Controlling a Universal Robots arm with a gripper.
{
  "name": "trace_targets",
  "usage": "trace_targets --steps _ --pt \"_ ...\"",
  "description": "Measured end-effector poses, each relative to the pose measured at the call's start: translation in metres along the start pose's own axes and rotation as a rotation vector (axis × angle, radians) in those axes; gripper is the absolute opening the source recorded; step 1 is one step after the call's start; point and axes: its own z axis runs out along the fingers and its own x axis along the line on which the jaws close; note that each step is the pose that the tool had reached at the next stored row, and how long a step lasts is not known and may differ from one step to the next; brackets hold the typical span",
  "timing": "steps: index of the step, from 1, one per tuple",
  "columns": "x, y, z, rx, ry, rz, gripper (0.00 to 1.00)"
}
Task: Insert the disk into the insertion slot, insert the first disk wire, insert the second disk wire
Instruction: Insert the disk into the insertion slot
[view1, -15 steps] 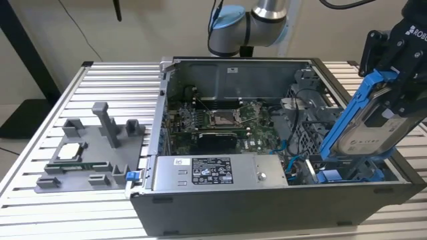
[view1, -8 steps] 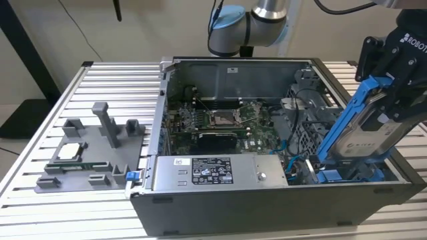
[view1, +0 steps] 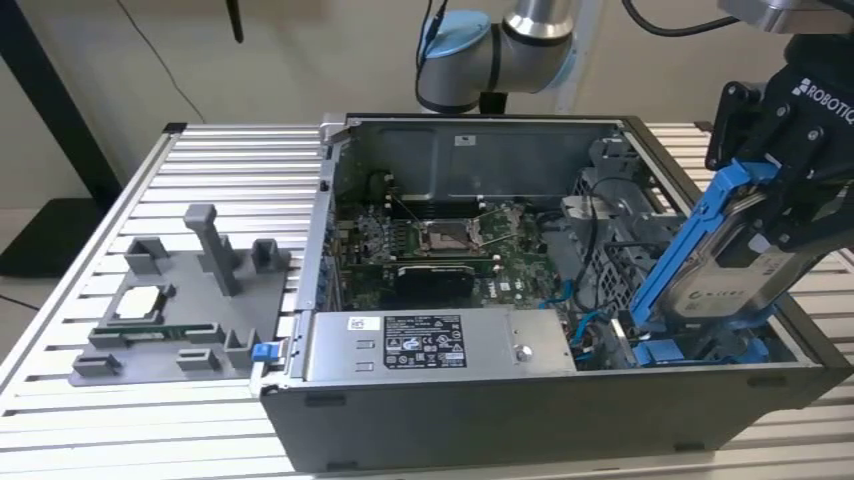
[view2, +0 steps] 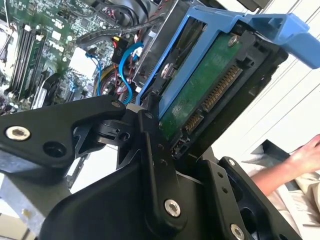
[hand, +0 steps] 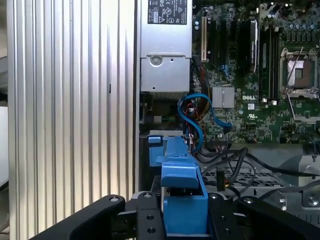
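Both jaws of the black gripper (view1: 781, 225) clamped the silver-grey hard disk in its blue plastic carrier (view1: 714, 275), tilted steeply over the dark grey metal slot with blue rails (view1: 687, 352); the second wrist view alone showed its green circuit board (view2: 197, 95).

Open PC case (view1: 534, 420) w/ motherboard (view1: 387, 245), grey PSU (view1: 534, 345) (white sticker); fixture tray (view1: 180, 305) beside.

arm (view1: 470, 50): silver tube, light-blue joint caps | hand (view1: 781, 225): black, white lettering, silver screws
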Motion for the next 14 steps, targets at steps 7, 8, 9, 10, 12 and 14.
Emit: trace_targets --steps 7,8,9,10,12,14 --pt "0.0000 -0.0001 0.0010 0.0000 -0.0003 0.000 0.00" --pt "0.0000 -0.0001 0.0014 0.0000 -0.0003 0.000 0.00" --pt "0.0000 -0.0001 0.0019 0.0000 -0.0006 0.000 0.00" --pt "0.0000 -0.0002 0.0025 0.0000 -0.0009 0.000 0.00" --pt "0.0000 -0.0002 0.0037 0.0000 -0.0022 0.000 0.00" --pt "0.0001 -0.0003 0.0047 -0.0001 -0.0038 0.000 0.00"
